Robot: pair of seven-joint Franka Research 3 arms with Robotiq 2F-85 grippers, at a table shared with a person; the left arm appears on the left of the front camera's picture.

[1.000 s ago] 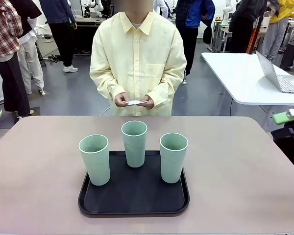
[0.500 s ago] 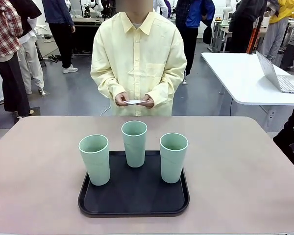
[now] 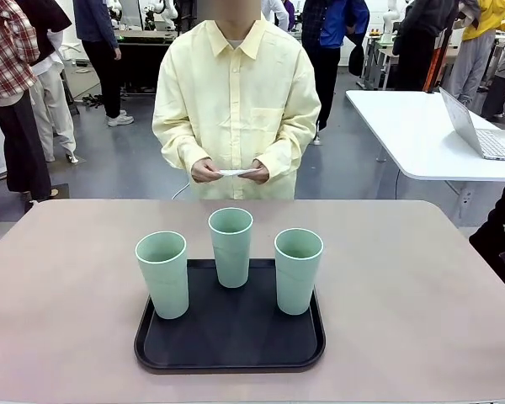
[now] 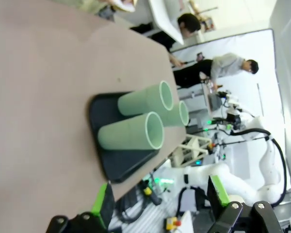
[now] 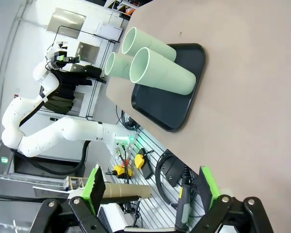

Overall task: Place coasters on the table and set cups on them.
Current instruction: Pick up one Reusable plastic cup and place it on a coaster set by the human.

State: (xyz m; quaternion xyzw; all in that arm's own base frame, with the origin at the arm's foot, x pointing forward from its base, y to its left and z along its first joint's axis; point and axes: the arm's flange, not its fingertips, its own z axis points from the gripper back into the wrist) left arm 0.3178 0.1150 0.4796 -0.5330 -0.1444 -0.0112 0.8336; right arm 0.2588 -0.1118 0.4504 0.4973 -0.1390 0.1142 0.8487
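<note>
Cups (image 3: 231, 247) — three, upright on black tray (image 3: 236, 341), lower centre of frame, on desk (image 3: 67, 295). Coasters (image 3: 233, 172) held between person's hands (image 3: 206, 171), upper centre. Left gripper (image 4: 158, 192) and right gripper (image 5: 150, 178) — fingers apart, empty.

Cups (image 3: 231, 246) matt mint plastic – tray (image 3: 230, 337) smooth, faintly glossy black – table (image 3: 404, 295) matt.

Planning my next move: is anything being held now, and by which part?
Left gripper and right gripper: open, empty. The person's hands hold the coasters by opposite edges.
</note>
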